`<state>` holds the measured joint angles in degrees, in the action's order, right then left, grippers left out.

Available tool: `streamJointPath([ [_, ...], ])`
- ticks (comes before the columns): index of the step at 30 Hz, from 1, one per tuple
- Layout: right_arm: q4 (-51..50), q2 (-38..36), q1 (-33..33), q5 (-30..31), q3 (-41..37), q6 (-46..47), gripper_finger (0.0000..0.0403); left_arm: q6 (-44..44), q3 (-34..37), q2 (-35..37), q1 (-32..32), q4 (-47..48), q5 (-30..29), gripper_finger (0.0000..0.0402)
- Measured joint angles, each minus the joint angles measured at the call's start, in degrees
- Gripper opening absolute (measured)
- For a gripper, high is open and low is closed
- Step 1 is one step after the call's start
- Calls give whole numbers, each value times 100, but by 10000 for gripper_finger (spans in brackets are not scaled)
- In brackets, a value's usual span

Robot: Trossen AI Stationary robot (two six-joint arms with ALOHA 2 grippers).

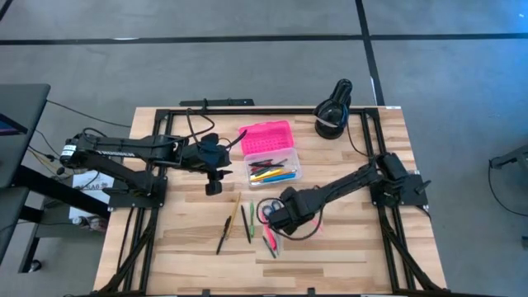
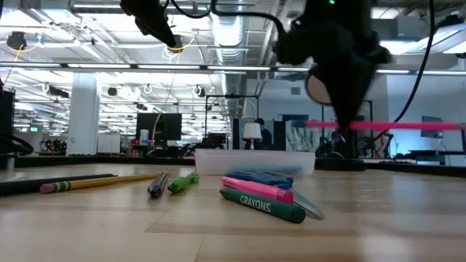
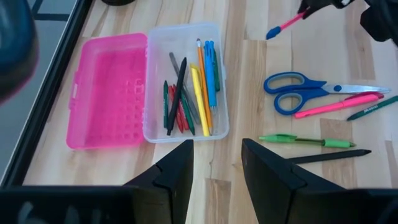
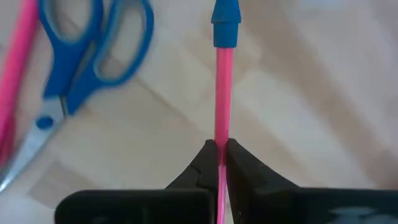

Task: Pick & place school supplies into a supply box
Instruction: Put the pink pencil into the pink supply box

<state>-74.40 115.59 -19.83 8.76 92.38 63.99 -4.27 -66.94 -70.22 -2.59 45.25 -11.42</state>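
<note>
The supply box lies open on the table, with its pink lid (image 3: 109,90) flat beside the clear base (image 3: 186,134); several pens are inside. My left gripper (image 3: 217,168) hovers part open, high up, to the left of the box (image 1: 271,157). My right gripper (image 4: 221,155) is shut on a pink pen with a blue cap (image 4: 225,25), above the blue-handled scissors (image 3: 311,90). A pink pen (image 3: 339,104), a green pen (image 3: 308,141), a dark pen (image 3: 329,155) and pencils (image 1: 235,213) lie flat on the wood. A green crayon (image 2: 262,206) lies nearest the low camera. My right gripper pinches the pink pen by its shaft (image 4: 221,124) between the two fingertips. The fingers come from above and lie across the pen. The pen is lifted clear of the table and about level (image 2: 393,125), its blue-capped end (image 3: 277,31) sticking out past the fingers.
A black lamp (image 1: 334,107) stands at the table's far edge, right of the box. Black frame rails (image 1: 157,165) run along both sides of the table. Bare wood (image 1: 346,247) lies toward the near right corner.
</note>
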Motion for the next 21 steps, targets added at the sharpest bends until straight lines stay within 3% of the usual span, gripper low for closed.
streamJointPath([
  [12, 284, -13, 1022, 1268, 485, -2725, 0, -625, 0, 0, -48, 31, 55, 130],
  [21, 1707, -15, 1934, 1386, 483, -4979, 0, -1131, 0, 0, -286, 50, -24, 130],
])
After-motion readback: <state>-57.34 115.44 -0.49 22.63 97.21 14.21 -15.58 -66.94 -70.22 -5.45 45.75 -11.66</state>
